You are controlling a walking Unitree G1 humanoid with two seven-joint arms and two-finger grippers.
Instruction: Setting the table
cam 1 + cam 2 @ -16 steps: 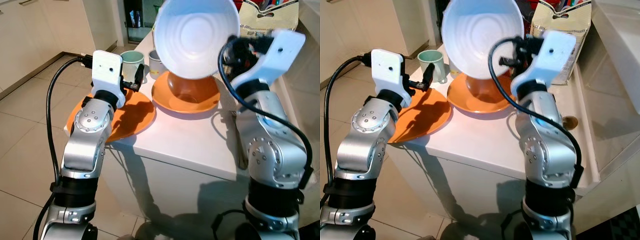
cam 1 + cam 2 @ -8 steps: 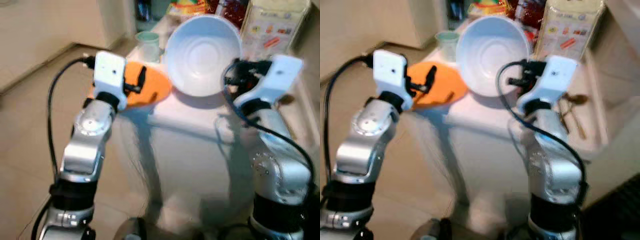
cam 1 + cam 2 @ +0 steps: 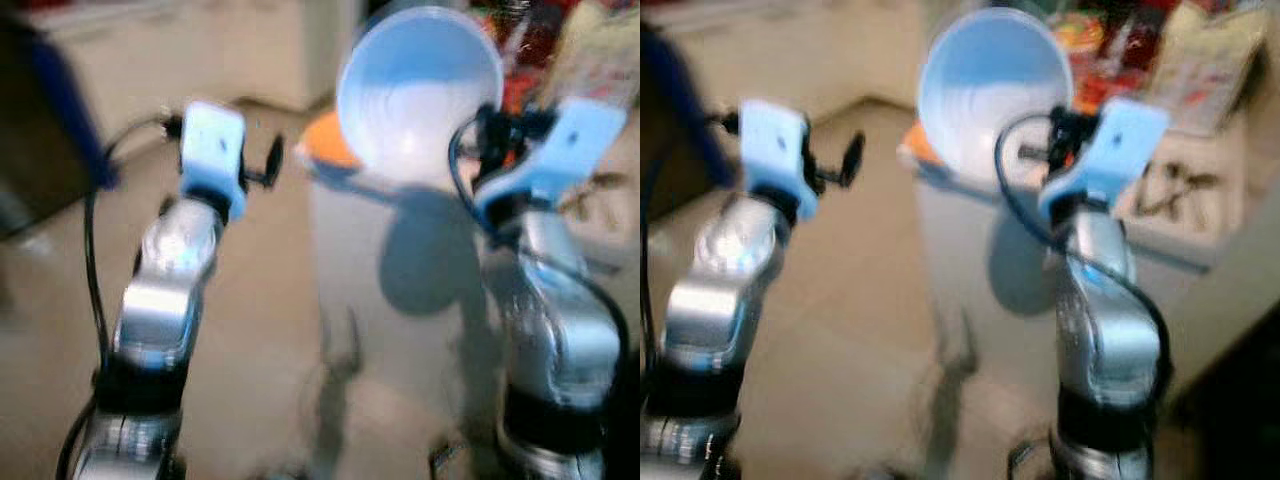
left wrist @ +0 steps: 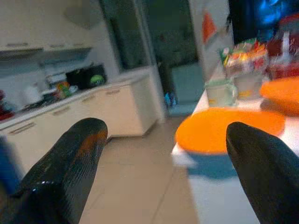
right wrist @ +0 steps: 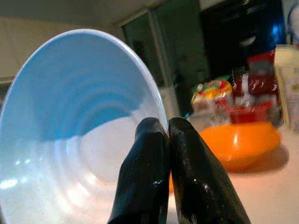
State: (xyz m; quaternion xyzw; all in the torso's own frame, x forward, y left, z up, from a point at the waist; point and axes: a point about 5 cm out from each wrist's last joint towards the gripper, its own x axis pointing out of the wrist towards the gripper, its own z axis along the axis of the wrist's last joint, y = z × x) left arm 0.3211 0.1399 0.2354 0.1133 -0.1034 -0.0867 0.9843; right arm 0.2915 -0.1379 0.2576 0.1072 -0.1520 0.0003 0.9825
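Note:
My right gripper [image 5: 168,126] is shut on the rim of a large white bowl [image 3: 420,85], held up on edge above the white counter [image 3: 400,250]; the head views are blurred. An orange plate [image 4: 229,128] lies at the counter's corner, with an orange bowl [image 5: 240,144] farther along it. A pale green mug [image 4: 220,92] stands behind the plate. My left gripper [image 4: 168,154] is open and empty, raised in the air beside the counter's corner, over the floor.
Snack bags and red packages [image 5: 233,93] crowd the far end of the counter. White kitchen cabinets [image 4: 93,112] run along the wall to the left, with tiled floor [image 4: 135,177] between them and the counter. A dark doorway [image 4: 173,46] lies beyond.
The camera has swung left and pulled back, so the counter now sits to the right. The white bowl stays gripped by the right gripper; the left gripper now hangs beside the plate.

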